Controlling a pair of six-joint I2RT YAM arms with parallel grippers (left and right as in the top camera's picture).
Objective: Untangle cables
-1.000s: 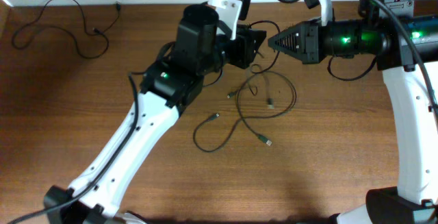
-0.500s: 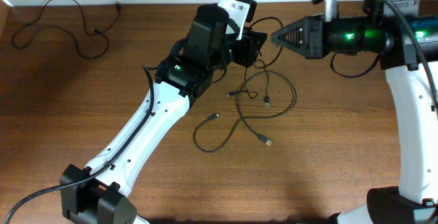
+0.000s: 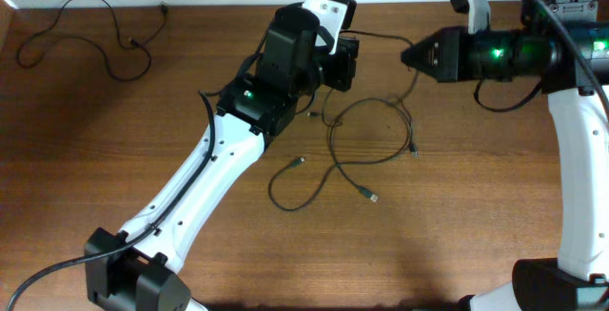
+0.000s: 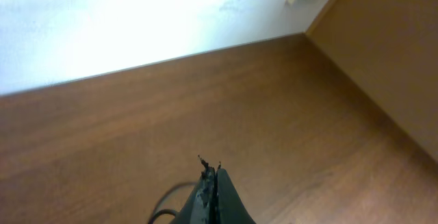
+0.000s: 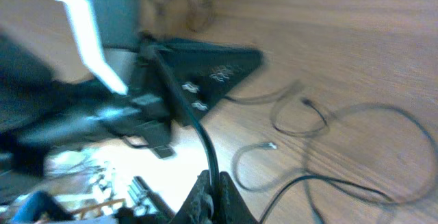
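Several thin black cables (image 3: 330, 140) lie in loose, overlapping loops on the brown table, right of centre, with small silvery plug ends (image 3: 369, 197). My right gripper (image 3: 407, 56) hovers above them at the back right, shut on one cable (image 5: 198, 127). That strand (image 3: 381, 36) runs almost straight across to my left gripper (image 3: 350, 56). In the left wrist view the left gripper (image 4: 210, 166) is shut, and a cable curves past its left side. Whether a strand sits between its jaws does not show. The right wrist view, with my right gripper (image 5: 211, 176) at its lower edge, shows loose loops and a plug end (image 5: 272, 145) below.
One separate black cable (image 3: 124, 43) lies spread out at the table's far left back corner. The white wall (image 4: 137, 25) runs along the back edge. My left arm (image 3: 209, 178) crosses the table diagonally from the front left.
The left gripper has closed after standing open. The right gripper has drawn back to the right, stretching the held strand, and the loose loop and plug below have shifted right.
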